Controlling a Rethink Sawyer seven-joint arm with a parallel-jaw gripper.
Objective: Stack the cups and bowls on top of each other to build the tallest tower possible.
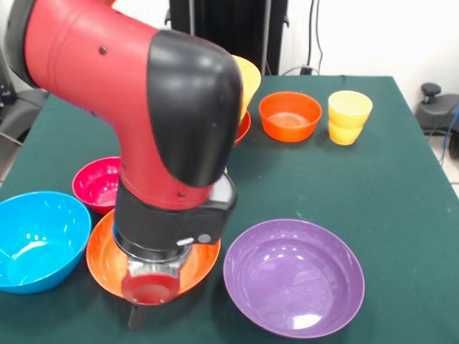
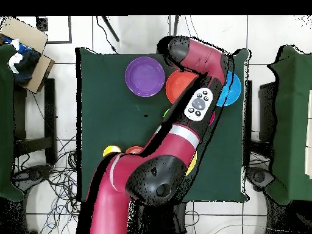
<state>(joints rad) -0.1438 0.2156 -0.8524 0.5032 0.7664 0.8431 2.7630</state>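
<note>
Orange plastic is your landmark now — the large orange bowl sits right under the wrist, and the arm has planted itself squarely over it. From the front view the gripper pokes down at that bowl's near rim, only one dark tip showing below the red flange, so I cannot tell whether it is released or clamped on the rim. Check that before you lift.

Around the orange bowl: the blue bowl just beside it on one side, the purple bowl close on the other, the magenta bowl tucked behind and touching or nearly so. Well beyond it sit a smaller orange bowl and the two stacked yellow cups.

My read — you're at the grasp on this bowl's rim. Come straight up, because blue and purple crowd both flanks and a sideways drag would likely knock them. Keep the bowl level; glossy plastic held by one edge will want to swing. The overhead view hides the rest under the arm.
</note>
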